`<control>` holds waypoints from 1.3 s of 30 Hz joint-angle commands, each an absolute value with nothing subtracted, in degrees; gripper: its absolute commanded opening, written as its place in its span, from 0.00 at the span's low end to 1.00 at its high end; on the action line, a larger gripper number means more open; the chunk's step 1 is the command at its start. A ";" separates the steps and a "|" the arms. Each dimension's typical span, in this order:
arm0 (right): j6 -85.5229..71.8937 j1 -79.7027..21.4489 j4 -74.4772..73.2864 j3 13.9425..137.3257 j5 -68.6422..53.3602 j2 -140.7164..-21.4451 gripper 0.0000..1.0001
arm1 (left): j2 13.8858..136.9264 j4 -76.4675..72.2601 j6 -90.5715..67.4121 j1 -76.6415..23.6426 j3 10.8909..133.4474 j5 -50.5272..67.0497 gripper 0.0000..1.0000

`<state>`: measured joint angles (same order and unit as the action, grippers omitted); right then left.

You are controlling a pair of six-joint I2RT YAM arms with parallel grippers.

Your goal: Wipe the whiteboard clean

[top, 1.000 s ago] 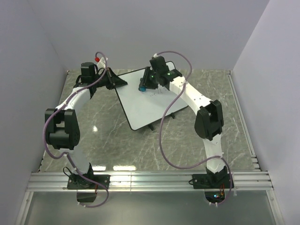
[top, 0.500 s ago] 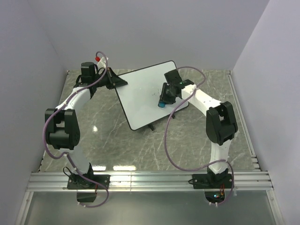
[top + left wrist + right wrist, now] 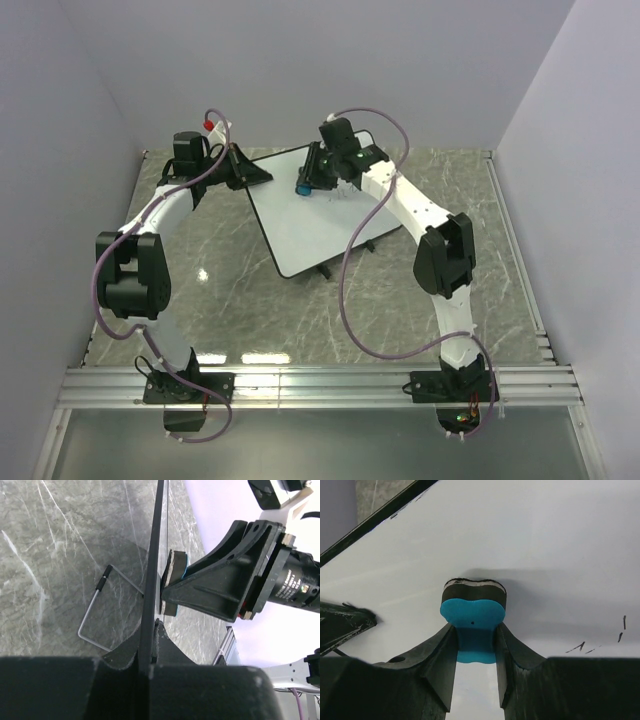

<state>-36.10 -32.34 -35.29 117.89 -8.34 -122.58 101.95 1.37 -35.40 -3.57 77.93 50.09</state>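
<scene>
The whiteboard (image 3: 310, 215) stands tilted on the marble table, white with a thin black frame. My left gripper (image 3: 243, 170) is shut on its upper left edge; in the left wrist view the board's black edge (image 3: 152, 580) runs up from between the jaws. My right gripper (image 3: 308, 180) is shut on a blue eraser (image 3: 472, 617) and presses its dark felt face against the board near the upper left part. A few thin dark marks (image 3: 582, 646) remain on the board to the right of the eraser. The eraser also shows edge-on in the left wrist view (image 3: 175, 575).
The board's silver wire stand leg (image 3: 95, 612) rests on the grey marble table (image 3: 220, 290). Another leg shows below the board's lower edge (image 3: 322, 270). White walls close in the back and both sides. An aluminium rail (image 3: 320, 385) runs along the near edge.
My right gripper with the eraser has swept from the board's right side back to its upper left part. The left gripper and the board have held still.
</scene>
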 commanded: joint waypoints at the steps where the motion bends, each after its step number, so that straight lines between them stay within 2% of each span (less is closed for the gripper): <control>1: -37.26 -30.24 -35.16 117.87 -7.73 -125.25 0.00 | 101.08 8.26 -27.16 -7.12 78.05 48.43 0.00; 7: -37.09 -25.24 -30.41 96.54 -5.20 -119.89 0.00 | 100.72 8.09 -27.16 -7.12 77.70 48.43 0.00; 13: -34.81 -22.50 -29.62 87.46 -3.08 -117.07 0.00 | 101.34 7.74 -27.68 -7.12 78.05 48.87 0.00; 18: -35.15 -23.03 -30.14 91.13 -4.57 -117.42 0.00 | 101.86 7.47 -27.86 -7.12 78.22 49.04 0.00; 25: -36.91 -24.34 -33.31 112.37 -9.83 -123.56 0.00 | 102.30 8.52 -26.72 -7.64 78.92 48.52 0.00; 30: -38.66 -24.79 -33.05 120.49 -12.66 -127.96 0.00 | 102.39 8.88 -26.63 -7.65 79.01 48.52 0.00; 33: -38.76 -24.52 -33.14 119.01 -13.01 -128.41 0.00 | 102.39 9.58 -26.19 -7.65 79.45 48.34 0.00; 39: -37.79 -21.80 -28.22 97.43 -10.99 -121.65 0.00 | 101.78 9.67 -25.84 -7.65 79.10 48.25 0.00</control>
<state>-38.28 -22.50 -27.59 108.16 -12.14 -121.38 101.95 4.27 -35.79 -3.75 78.78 49.41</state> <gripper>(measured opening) 0.390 0.068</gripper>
